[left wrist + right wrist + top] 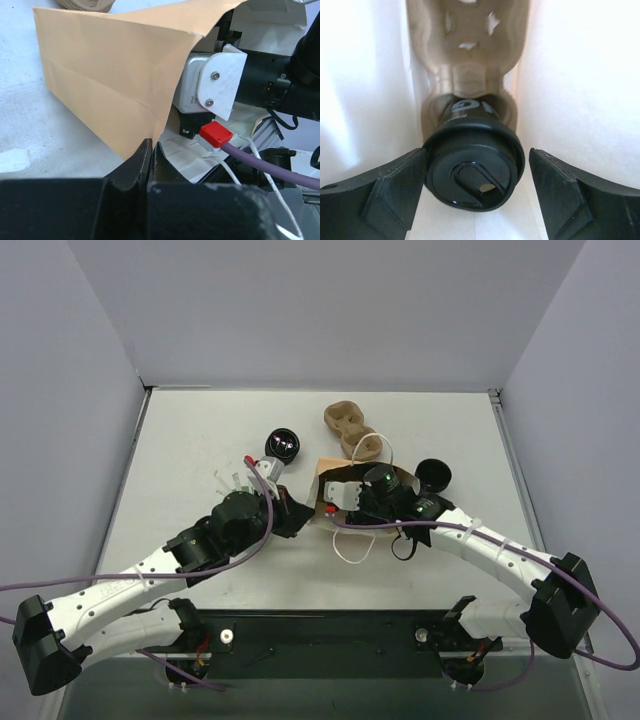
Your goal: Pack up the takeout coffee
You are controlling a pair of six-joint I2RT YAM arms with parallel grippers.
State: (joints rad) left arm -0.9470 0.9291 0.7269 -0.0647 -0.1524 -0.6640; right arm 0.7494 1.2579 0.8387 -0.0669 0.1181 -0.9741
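Fingers [390,192] of the right gripper [477,155]: spread wide, one on each side of the takeout coffee [474,172] and not clamped on it; a gap is visible on one side.

Takeout coffee: black cup, black lid facing the wrist camera, seated in the near socket of a brown pulp carrier [465,60], between white inner walls.

Left gripper [151,150]: fingers pressed together on the upper edge of the paper bag [110,85], beside its mouth.

Paper bag: brown outside, white handles, standing mid-table [200,440]; the right arm's wrist reaches into its opening.

Right wrist camera housing [220,85]: white, with a red plug [216,134] and a purple cable [270,162].

Lidless black cup [284,445]: on the table behind the left gripper, apart from the bag.
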